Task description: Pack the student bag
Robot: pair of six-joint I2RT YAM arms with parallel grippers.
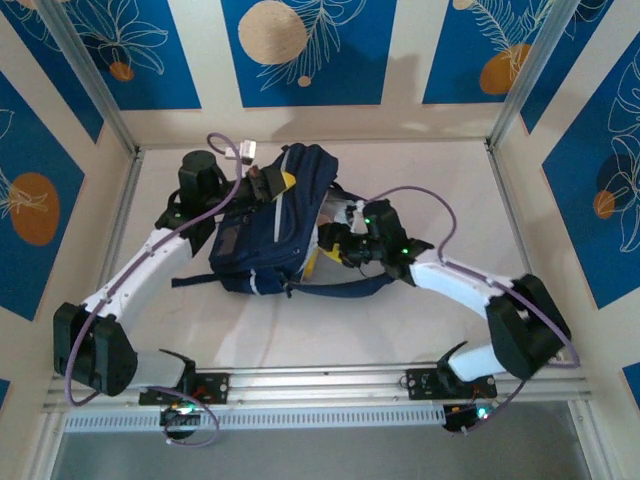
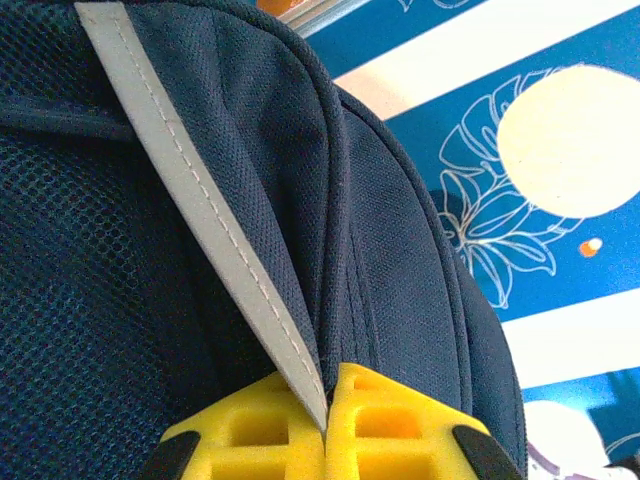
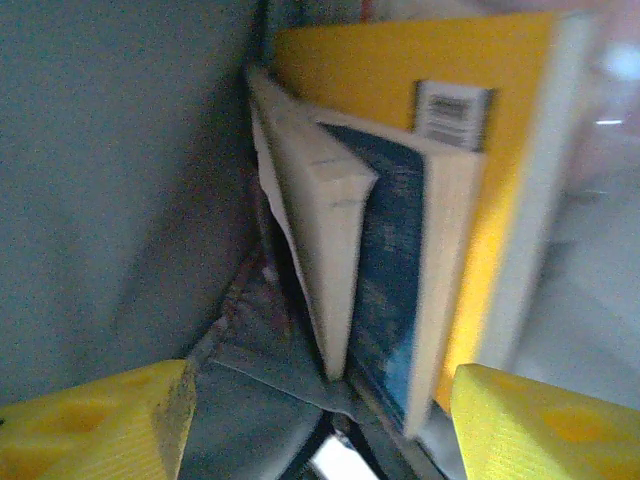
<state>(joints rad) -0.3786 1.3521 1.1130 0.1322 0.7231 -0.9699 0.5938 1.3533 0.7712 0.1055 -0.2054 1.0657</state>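
The student bag (image 1: 270,230), a navy-blue backpack, lies in the middle of the white table. My left gripper (image 1: 272,186) is at the bag's far top end. Its yellow fingers (image 2: 390,430) are shut on the bag's fabric, pinching the tip of a grey reflective stripe (image 2: 200,200). My right gripper (image 1: 338,246) sits at the bag's right-hand opening, and its yellow fingers (image 3: 540,425) stand wide apart with nothing pinched between them. Just ahead of them, inside the bag, several books stand edge-on: a yellow one (image 3: 400,70), a blue-covered one (image 3: 395,270) and a pale one (image 3: 320,210). Grey lining (image 3: 110,180) is on the left.
A dark strap (image 1: 195,281) trails off the bag to the left and another (image 1: 345,287) curves along its near side. Metal posts (image 1: 90,75) and blue-patterned walls enclose the table. A metal rail (image 1: 320,385) runs along the near edge. Bare table lies near the front (image 1: 300,335).
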